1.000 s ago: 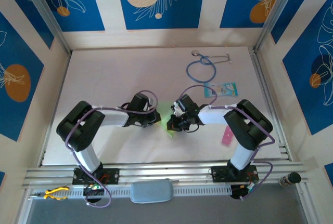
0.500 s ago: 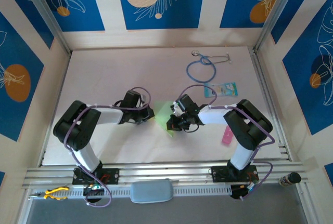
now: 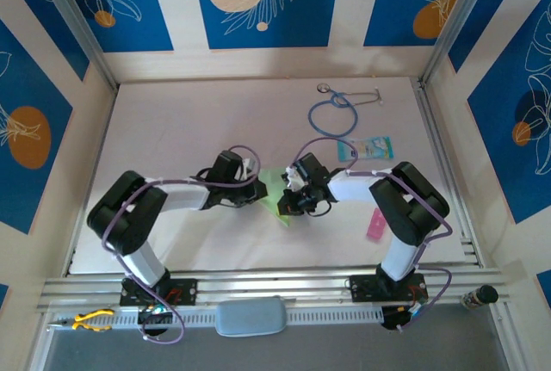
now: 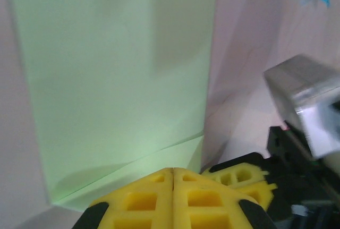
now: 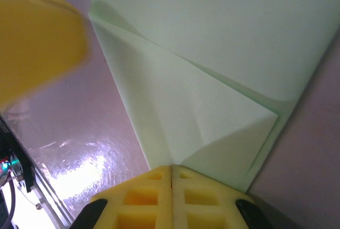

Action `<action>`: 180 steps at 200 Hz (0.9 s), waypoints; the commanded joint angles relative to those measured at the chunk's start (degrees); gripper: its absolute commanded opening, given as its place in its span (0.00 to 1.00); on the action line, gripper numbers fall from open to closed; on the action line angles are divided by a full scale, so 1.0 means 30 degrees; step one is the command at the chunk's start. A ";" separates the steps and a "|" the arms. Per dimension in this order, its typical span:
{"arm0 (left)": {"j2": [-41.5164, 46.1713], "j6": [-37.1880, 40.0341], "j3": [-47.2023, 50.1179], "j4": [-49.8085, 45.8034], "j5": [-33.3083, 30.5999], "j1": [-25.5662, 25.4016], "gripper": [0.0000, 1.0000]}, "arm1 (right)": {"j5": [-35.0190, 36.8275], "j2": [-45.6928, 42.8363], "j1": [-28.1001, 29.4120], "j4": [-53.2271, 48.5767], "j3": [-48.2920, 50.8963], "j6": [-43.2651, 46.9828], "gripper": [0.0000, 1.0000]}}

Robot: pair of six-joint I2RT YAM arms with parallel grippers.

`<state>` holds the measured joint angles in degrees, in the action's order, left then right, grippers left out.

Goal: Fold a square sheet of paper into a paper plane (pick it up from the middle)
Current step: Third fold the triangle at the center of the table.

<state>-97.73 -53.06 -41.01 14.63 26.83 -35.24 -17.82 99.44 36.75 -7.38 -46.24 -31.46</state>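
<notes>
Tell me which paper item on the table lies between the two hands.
The light-green sheet; the pink strip and the teal-and-white card lie off to the right.

From above, the light is bright and even, with soft shadows under the arms on the pale table (image 3: 172,130). The sheet of paper (image 3: 274,188) glows a washed-out green at centre frame. In the left wrist view a broad grey shadow dims the sheet's upper right, and the silver block (image 4: 305,107) at right is blurred. In the right wrist view glare whitens the table at lower left, and a yellow shape (image 5: 37,37) at upper left is far out of focus.
</notes>
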 commanded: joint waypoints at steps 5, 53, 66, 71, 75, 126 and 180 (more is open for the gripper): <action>-0.1108 -0.0424 -0.0362 0.0433 -0.0042 -0.0262 0.06 | 0.0551 0.0469 -0.0209 -0.1789 -0.0261 0.0911 0.00; -0.1845 0.0153 0.0261 -0.0712 -0.1476 -0.0228 0.02 | 0.0069 -0.0778 -0.0060 -0.1906 -0.0488 0.0543 0.04; -0.1882 0.0149 0.0533 -0.0521 -0.1449 -0.0214 0.02 | -0.0138 -0.1223 0.0078 -0.1787 -0.0577 0.0412 0.05; -0.1876 0.0132 0.0615 -0.0487 -0.1443 -0.0219 0.02 | -0.0326 -0.1330 0.0154 -0.1724 -0.0660 0.0360 0.05; -0.1875 0.0126 0.0655 -0.0434 -0.1436 -0.0210 0.02 | -0.0456 -0.1357 0.0210 -0.1640 -0.0696 0.0297 0.06; -0.1844 0.0158 0.0526 -0.0530 -0.1414 -0.0215 0.02 | -0.0987 -0.0210 0.0960 -0.0782 -0.1162 -0.0272 0.08; -0.1760 0.0287 0.0457 -0.0827 -0.1553 -0.0089 0.01 | -0.0040 0.0373 0.0970 -0.0782 0.0162 -0.0247 0.08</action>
<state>-101.23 -53.49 -40.62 16.91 26.50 -36.01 -18.02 100.47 39.86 -9.21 -48.18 -31.62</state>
